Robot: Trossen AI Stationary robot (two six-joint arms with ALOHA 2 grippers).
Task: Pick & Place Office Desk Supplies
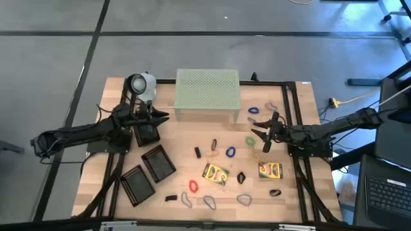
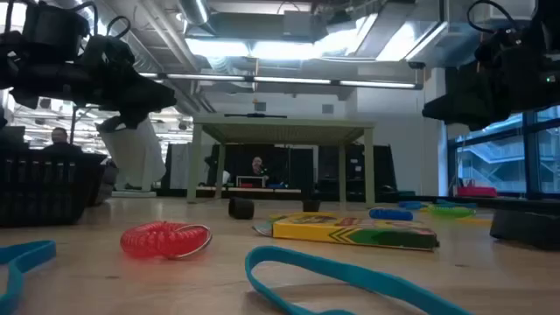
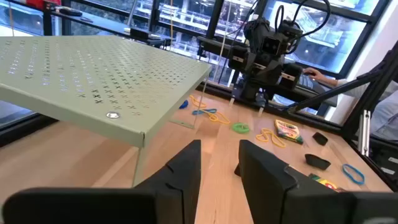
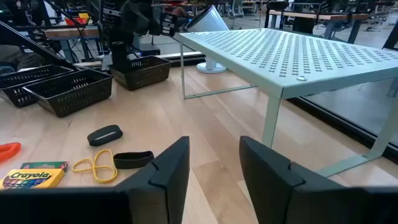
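A: Starting at the left, where is the left gripper (image 1: 156, 115)?

B: It hangs over the black tray (image 1: 147, 133) nearest the pale-green stand (image 1: 207, 93). Its jaws stand a little apart with nothing between them, likely a spot for dropping items into that tray.

A: And the other trays?

B: Two more mesh trays (image 1: 158, 163) lie side by side nearer the front edge of the bench (image 1: 292, 199), tilted. They look empty from above, though that is hard to confirm.

A: Where are the supplies?

B: Scattered across the middle and right of the bench: two crayon boxes (image 1: 216, 173), rubber bands (image 1: 230, 153) in several colours, and small black clips (image 1: 241, 178). None appears sorted yet, so the job seems barely begun.

A: The right gripper (image 1: 263, 134)?

B: It hovers above a green band (image 1: 250, 140) near the stand's right corner, jaws parted and holding nothing, at rest and pointing nearly level.

A: Anything in the way?

B: The stand's leg and a yellow band (image 4: 94, 164) sit close by, and bands overlap.
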